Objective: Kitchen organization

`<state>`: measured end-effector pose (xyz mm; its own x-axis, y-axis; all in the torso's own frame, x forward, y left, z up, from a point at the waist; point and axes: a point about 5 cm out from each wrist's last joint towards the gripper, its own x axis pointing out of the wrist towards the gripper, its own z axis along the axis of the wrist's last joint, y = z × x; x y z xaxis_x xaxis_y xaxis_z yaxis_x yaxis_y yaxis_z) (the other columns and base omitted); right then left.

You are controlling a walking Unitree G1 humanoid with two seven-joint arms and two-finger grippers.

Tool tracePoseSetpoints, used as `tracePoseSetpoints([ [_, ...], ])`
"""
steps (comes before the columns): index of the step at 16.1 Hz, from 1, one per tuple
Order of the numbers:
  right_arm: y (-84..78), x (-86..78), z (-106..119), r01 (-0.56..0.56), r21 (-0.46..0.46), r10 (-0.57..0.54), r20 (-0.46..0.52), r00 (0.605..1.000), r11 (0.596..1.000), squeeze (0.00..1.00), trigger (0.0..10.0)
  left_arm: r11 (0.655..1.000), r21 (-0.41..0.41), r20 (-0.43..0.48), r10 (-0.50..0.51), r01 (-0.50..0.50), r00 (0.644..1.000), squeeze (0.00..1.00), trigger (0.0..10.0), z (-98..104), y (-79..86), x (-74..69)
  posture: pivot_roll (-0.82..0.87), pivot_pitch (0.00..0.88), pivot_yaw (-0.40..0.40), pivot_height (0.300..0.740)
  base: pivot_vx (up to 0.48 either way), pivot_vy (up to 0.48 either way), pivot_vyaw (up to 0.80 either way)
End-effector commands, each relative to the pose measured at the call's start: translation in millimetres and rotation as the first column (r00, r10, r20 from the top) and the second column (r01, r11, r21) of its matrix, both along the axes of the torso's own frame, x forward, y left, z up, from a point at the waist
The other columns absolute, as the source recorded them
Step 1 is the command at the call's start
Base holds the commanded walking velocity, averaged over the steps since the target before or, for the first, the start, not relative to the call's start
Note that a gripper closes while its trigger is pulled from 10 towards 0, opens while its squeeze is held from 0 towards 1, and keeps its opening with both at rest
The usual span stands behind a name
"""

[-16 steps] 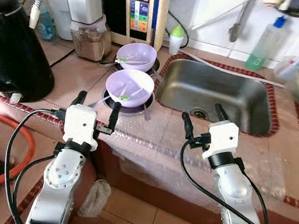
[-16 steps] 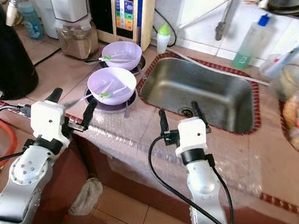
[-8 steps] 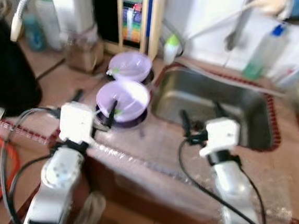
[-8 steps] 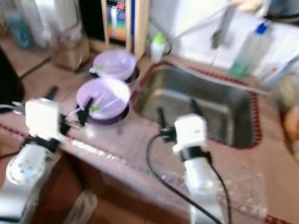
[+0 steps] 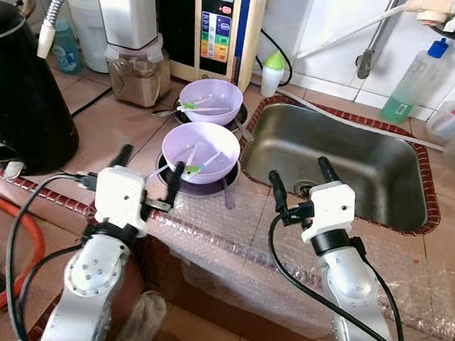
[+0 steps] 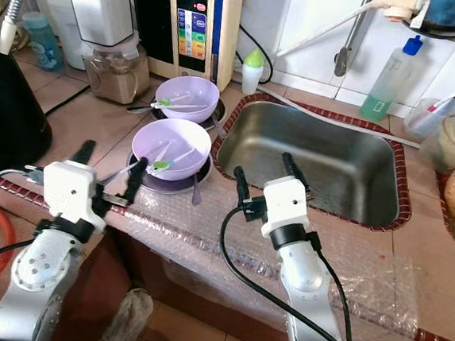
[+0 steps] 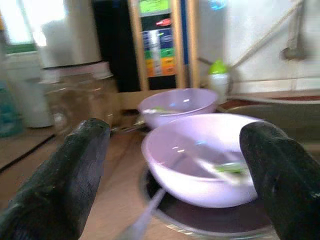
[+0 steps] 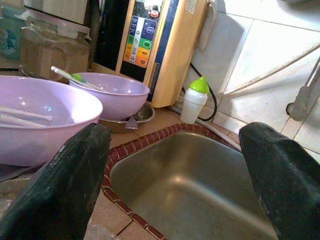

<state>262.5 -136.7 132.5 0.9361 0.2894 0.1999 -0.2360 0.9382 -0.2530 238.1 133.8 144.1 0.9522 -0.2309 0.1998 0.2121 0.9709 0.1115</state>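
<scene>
Straight ahead of the left hand (image 5: 145,168), whose fingers stand wide and empty, the near bowl (image 5: 200,151) sits on the counter (image 5: 112,120), just beyond its fingertips, the far bowl (image 5: 210,100) behind. Right hand (image 5: 297,181), also wide and empty, hovers at the sink (image 5: 348,161) edge, so the left is nearer
</scene>
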Motion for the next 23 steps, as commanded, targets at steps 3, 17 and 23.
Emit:
tracePoseSetpoints([
  [3,1.3,1.4,0,-0.018,-0.004,0.018,-0.016,1.0,1.0,0.0,10.0,0.994,-0.03,0.021,-0.103,0.104,0.994,0.0,10.0,5,-11.5,-1.8,0.02,0.0,-0.018,0.74,0.0,0.0,0.0],
  [17,4.9,-2.0,-3,-0.036,-0.033,0.036,-0.017,0.999,0.999,0.0,10.0,0.99,-0.02,-0.031,-0.142,0.141,0.989,0.0,0.0,-31,-24.5,21.8,-0.02,0.0,-0.001,0.74,0.0,0.0,0.0],
  [23,4.4,-0.4,-4,-0.029,-0.027,0.028,-0.02,0.999,0.999,0.0,10.0,0.991,-0.007,-0.012,-0.13,0.13,0.991,0.0,0.0,-32,-24.2,31.8,-0.02,0.0,0.003,0.74,0.0,0.0,0.0],
])
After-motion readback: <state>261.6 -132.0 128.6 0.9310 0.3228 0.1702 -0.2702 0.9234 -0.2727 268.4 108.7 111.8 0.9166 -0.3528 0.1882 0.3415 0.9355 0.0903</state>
